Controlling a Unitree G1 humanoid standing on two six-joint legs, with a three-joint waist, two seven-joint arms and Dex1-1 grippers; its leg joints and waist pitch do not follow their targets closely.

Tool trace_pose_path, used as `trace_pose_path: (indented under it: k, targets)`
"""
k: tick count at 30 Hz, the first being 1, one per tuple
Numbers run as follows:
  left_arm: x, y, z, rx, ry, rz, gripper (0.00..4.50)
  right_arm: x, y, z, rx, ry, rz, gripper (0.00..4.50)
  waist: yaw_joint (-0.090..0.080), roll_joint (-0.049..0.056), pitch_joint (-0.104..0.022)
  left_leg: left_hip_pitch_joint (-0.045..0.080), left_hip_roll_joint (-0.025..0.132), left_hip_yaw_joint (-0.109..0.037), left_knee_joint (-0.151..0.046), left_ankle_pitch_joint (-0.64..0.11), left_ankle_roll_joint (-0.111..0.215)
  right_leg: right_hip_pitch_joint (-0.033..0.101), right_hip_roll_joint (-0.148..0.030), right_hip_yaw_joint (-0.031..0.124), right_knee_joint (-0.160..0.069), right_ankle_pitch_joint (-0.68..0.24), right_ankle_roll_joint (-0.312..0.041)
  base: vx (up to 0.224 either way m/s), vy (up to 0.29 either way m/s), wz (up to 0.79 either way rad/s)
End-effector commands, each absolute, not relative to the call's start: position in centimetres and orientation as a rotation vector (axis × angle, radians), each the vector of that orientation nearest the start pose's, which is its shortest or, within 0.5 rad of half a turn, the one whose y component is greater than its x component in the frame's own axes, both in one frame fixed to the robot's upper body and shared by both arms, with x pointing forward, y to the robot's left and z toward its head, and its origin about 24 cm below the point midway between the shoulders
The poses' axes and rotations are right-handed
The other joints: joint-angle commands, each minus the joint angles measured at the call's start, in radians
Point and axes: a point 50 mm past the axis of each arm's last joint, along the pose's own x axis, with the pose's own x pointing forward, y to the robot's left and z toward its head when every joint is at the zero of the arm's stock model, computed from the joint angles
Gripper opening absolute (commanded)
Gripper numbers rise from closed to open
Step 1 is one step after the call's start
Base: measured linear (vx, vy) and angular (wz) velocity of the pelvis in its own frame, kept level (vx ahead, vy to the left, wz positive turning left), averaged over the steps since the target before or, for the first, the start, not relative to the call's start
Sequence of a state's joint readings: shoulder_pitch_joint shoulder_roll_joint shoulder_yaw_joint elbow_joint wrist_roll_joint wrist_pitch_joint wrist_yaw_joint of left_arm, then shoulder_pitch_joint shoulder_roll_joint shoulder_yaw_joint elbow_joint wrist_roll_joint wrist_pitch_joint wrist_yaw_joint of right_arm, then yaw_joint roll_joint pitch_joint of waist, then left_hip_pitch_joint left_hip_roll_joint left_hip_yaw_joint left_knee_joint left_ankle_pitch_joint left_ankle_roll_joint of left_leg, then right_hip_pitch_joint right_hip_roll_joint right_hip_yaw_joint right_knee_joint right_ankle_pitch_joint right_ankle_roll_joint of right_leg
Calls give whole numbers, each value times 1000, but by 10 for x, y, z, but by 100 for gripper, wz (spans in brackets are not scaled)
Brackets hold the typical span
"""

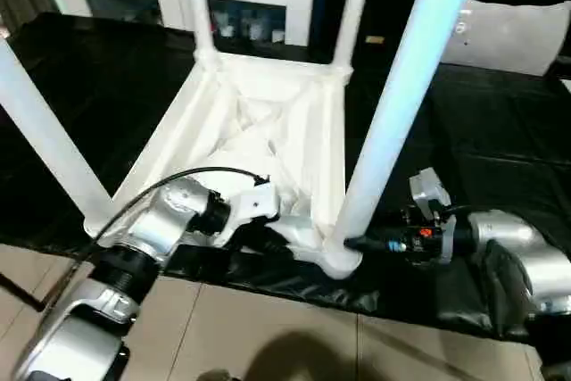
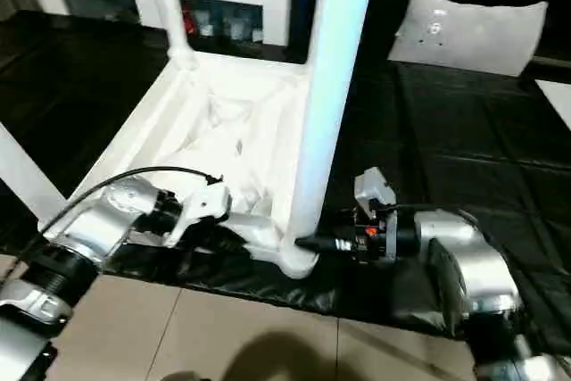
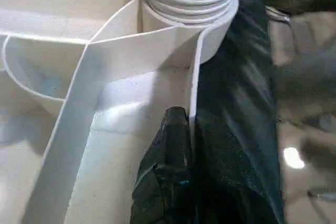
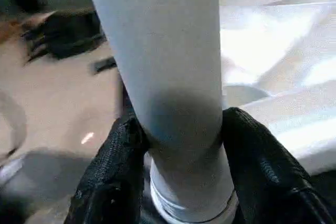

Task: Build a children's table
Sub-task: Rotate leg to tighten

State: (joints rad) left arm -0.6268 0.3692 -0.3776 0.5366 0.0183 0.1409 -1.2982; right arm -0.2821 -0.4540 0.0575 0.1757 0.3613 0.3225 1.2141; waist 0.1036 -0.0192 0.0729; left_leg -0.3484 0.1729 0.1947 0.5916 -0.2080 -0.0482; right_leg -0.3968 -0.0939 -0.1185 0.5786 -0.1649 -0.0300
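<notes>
We see the children's table (image 1: 268,122) lying upside down on the black sheet (image 1: 500,131), legs up. At 5 o'clock of the tabletop, our right gripper (image 4: 181,145) clamps the near leg (image 1: 401,95) low down. Our left gripper (image 3: 170,145), fingers together, probably pinches the near rim.

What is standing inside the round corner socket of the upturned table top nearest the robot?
A white leg stands upright in the near corner socket, the right end effector closed around it. Its threaded end shows just above the socket; the part inside is hidden.
</notes>
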Motion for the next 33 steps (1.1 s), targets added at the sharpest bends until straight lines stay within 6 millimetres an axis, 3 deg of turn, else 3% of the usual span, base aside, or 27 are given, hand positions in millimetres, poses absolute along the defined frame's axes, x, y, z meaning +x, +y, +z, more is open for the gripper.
trace_pose_path:
  k: [1, 2, 3, 4, 6, 8, 9, 12, 13, 14, 16, 17, 20, 22, 23, 25, 33]
  targets:
    - [322, 92, 66, 403, 400, -1328, 0, 265, -134, 52, 94, 285, 1222, 187, -6, -11, -54, 6, 66, -37, -80, -214, 29, 48, -91, 62, -96, -531, -103, 0, 0, 0]
    - [325, 88, 67, 397, 398, -1294, 0, 269, -128, 48, 101, 285, 1145, 187, -14, -10, -50, 10, 67, -37, -81, -223, 21, 37, -89, 61, -103, -553, -92, 0, 0, 0]
    - [325, 88, 67, 397, 398, -1294, 0, 269, -128, 48, 101, 285, 1145, 187, -29, -13, -48, 2, 61, -43, -82, -244, 12, 43, -89, 53, -106, -601, -73, 0, 0, 0]
    - [326, 86, 68, 388, 399, -1265, 0, 272, -124, 46, 107, 287, 1084, 187, -33, -14, -50, -4, 59, -46, -82, -246, 9, 50, -90, 49, -107, -621, -57, 0, 0, 0]
    - [331, 82, 70, 383, 398, -1208, 0, 280, -113, 44, 132, 281, 953, 186, -51, -9, -47, 7, 59, -46, -80, -273, 7, 33, -87, 49, -118, -641, -46, 0, 0, 0]
    - [335, 78, 72, 382, 396, -1160, 0, 287, -104, 44, 154, 279, 843, 186, -64, -10, -49, 5, 55, -50, -79, -287, 6, 37, -88, 44, -122, -658, -35, 0, 0, 0]
    - [335, 78, 72, 382, 396, -1160, 0, 287, -104, 44, 154, 279, 843, 186, -68, -6, -49, 5, 57, -50, -81, -291, 9, 34, -87, 46, -122, -644, -37, 0, 0, 0]
    - [341, 71, 78, 380, 376, -1076, 0, 304, -94, 47, 231, 271, 607, 186, -79, -3, -50, -2, 61, -53, -87, -290, 10, 35, -85, 50, -113, -581, -62, 0, 0, 0]
    - [343, 68, 80, 376, 364, -1048, 0, 310, -93, 48, 234, 264, 537, 186, -80, -3, -51, 1, 60, -52, -86, -290, 7, 32, -85, 51, -112, -571, -68, 0, 0, 0]
    - [343, 68, 80, 376, 364, -1048, 0, 310, -93, 48, 234, 264, 537, 186, -83, 0, -55, 0, 62, -52, -86, -272, 2, 35, -86, 56, -105, -512, -88, 0, 0, 0]
    - [344, 61, 83, 364, 339, -1017, 0, 313, -88, 52, 211, 236, 501, 186, -85, -2, -54, -3, 64, -45, -86, -235, 15, 34, -81, 63, -92, -402, -125, 0, 0, 0]
    - [342, 56, 84, 355, 324, -1017, 0, 313, -85, 55, 200, 217, 503, 242, -82, -1, -56, -1, 61, -38, -82, -215, 28, 35, -80, 67, -85, -343, -151, 0, 0, 0]
    - [340, 53, 82, 366, 320, -1040, 0, 313, -90, 57, 203, 200, 473, 258, -74, -3, -59, -6, 59, -33, -79, -147, 62, 44, -80, 70, -73, -258, -178, 37, -6, 3]
    - [339, 54, 81, 376, 320, -1047, 0, 313, -93, 57, 196, 196, 462, 266, -70, -1, -59, -7, 59, -32, -78, -128, 71, 46, -81, 70, -73, -251, -179, 0, 0, 0]
    - [339, 57, 79, 391, 328, -1050, 0, 313, -98, 56, 167, 187, 463, 298, -64, -2, -60, -4, 58, -30, -77, -106, 78, 47, -79, 71, -70, -231, -185, 0, 0, 0]
    - [339, 60, 78, 401, 332, -1056, 0, 313, -103, 57, 137, 171, 475, 301, -61, -1, -60, -4, 59, -30, -77, -96, 82, 49, -80, 71, -68, -226, -188, 0, 0, 0]
    - [334, 78, 72, 439, 354, -1128, 0, 306, -145, 67, 4, 99, 651, 375, -57, 1, -59, -7, 61, -30, -74, -110, 103, 54, -79, 68, -69, -237, -192, 0, 0, 0]
